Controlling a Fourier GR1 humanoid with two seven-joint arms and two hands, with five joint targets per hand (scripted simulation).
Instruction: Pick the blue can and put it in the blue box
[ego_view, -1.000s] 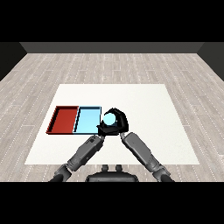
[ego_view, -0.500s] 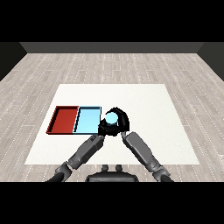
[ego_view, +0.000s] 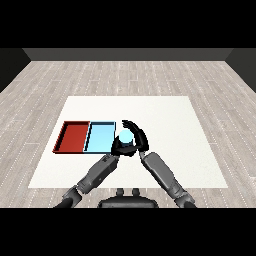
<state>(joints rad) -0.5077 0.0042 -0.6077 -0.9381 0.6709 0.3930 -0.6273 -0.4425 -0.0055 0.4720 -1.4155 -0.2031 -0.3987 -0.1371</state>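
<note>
- Pale blue, the round top of a small blue can, showing between two black hands just right of the light blue tray's near right corner.
- Opening and letting go of that can, the right hand, fingers arching over its far side and down its right flank.
- Crowded in at the can's near left side, the left hand; cannot tell whether its fingers touch the can.
- Hard to say if the can rests on the white table or hangs just above it.
- Light blue shallow tray lying immediately left of the can, edge to edge with a red shallow tray on its far left side; nothing seen inside either.
- By judgement, grasp made and carry in hand, with the placing not yet done.
- Next move, most likely: a short lift to pass over the tray's low rim, a small shift left to the middle of the blue tray, then a lowering and a release.
- Worth minding: the rim so close to the can.
</note>
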